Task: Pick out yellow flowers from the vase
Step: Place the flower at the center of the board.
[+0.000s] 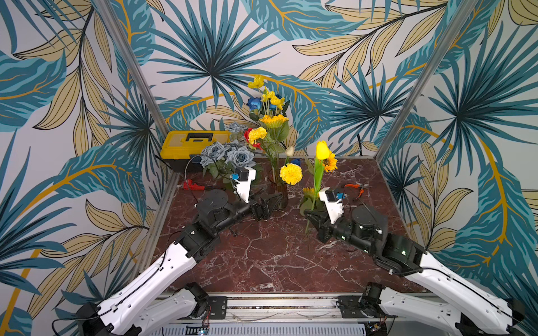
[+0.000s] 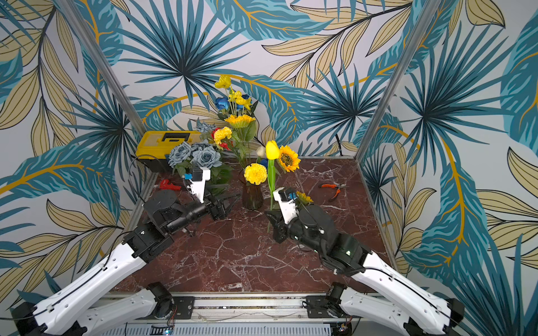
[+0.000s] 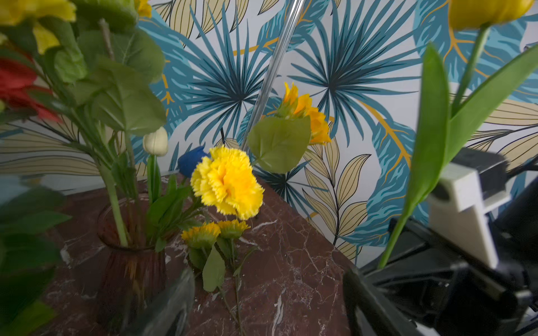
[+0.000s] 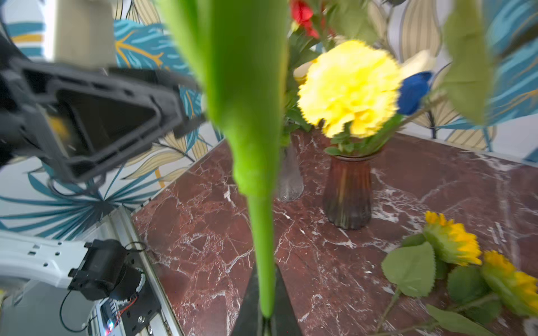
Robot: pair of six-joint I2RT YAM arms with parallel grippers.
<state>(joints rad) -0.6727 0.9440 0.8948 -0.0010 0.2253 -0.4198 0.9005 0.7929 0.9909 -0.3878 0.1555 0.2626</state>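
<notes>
While the right jaws are clamping the yellow tulip (image 1: 322, 149) low on its green stem, at four o'clock of the vase (image 1: 282, 195), we are judging it light, springy and slick, so the bare lower stem is serving best. Its long axis is standing near upright, bloom topmost, leaning toward one o'clock. The left jaws are gaping empty beside the vase.

Red-brown marble bench (image 1: 262, 256): an amber vase (image 2: 252, 196) stands mid-bench toward the far edge. Yellow sunflowers (image 4: 451, 241) lie flat just beside it on the right-edge side. Orange pliers (image 1: 355, 189) sit near the right edge, a red wrench (image 1: 190, 185) by the left edge, a yellow toolbox (image 1: 192, 145) in the far-left corner.
</notes>
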